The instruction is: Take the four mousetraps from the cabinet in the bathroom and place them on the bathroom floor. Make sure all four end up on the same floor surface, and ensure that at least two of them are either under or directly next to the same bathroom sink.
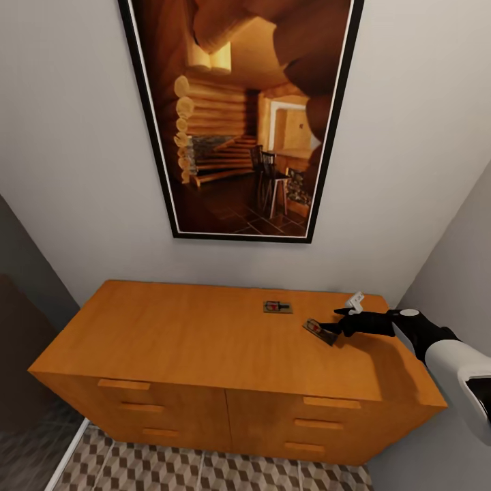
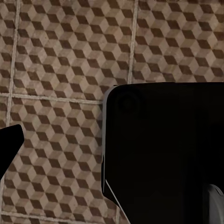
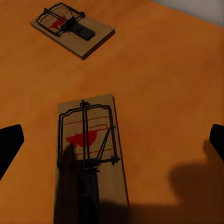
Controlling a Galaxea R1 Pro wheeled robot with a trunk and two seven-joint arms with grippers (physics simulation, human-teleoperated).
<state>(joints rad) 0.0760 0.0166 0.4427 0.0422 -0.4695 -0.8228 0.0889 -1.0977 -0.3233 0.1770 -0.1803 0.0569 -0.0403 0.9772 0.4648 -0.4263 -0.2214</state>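
Over the cabinet [image 1: 204, 334] top, the right gripper [image 1: 339, 322] hangs wide open and empty, straddling the nearer mousetrap [image 3: 88, 154], seemingly lined up to grab it

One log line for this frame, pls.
phase: reach | right hand: open, at near trap | far trap: on cabinet | left hand: over floor

Head cam: high, looking fwd and down at the cabinet [image 1: 204, 341] top, wall picture [image 1: 245, 116] above, floor strip at frame bottom. Left wrist cam: close, facing the tiled floor [image 2: 60, 56]. Right wrist cam: very near cabinet top, two mousetraps [image 3: 88, 154] shared w/ head view, right of centre.
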